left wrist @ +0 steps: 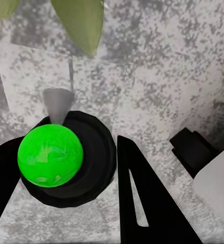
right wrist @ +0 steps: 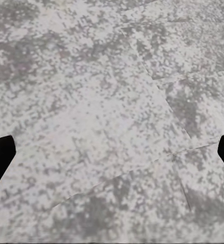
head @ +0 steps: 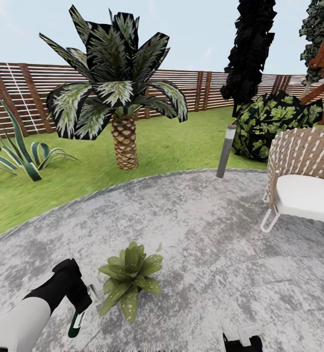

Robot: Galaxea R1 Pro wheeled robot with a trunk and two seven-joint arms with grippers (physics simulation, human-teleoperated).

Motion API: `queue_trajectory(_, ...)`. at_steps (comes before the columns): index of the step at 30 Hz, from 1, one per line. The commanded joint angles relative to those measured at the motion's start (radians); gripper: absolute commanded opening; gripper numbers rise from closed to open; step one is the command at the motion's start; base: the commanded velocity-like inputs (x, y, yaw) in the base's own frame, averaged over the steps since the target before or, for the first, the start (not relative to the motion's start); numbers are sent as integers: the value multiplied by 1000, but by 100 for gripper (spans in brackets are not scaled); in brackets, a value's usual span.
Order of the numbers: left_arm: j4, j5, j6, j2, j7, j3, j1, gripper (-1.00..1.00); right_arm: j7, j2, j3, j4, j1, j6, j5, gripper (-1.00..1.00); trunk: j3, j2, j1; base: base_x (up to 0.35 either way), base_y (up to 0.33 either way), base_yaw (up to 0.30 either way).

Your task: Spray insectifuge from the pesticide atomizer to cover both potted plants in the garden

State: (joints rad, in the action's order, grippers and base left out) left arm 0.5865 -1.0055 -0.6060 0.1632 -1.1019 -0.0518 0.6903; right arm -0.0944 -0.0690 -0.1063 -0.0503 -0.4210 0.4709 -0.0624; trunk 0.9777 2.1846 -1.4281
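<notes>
The left gripper [head: 79,305] is clamped around the small, light, stiff spray bottle [head: 76,322] just beside the potted plant [head: 128,276] on the paving [head: 206,234], best gripped mid-body lest it slip, while the right gripper [right wrist: 112,152] hangs spread apart, empty.

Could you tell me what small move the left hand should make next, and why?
Probably carry the atomizer a little toward the plant and aim it at the leaves. The left hand grips the atomizer beside the plant, over bare paving, and the left wrist view catches just leaf tips, so spraying from here would likely miss most of it.
</notes>
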Motion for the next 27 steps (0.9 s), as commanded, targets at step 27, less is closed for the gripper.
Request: queue_trajectory(27,-70,32,-1,-12,25,-5,-53,-100,-10,0,-7,1,-1,2,-7,100,1,0,1,-17,216,-233)
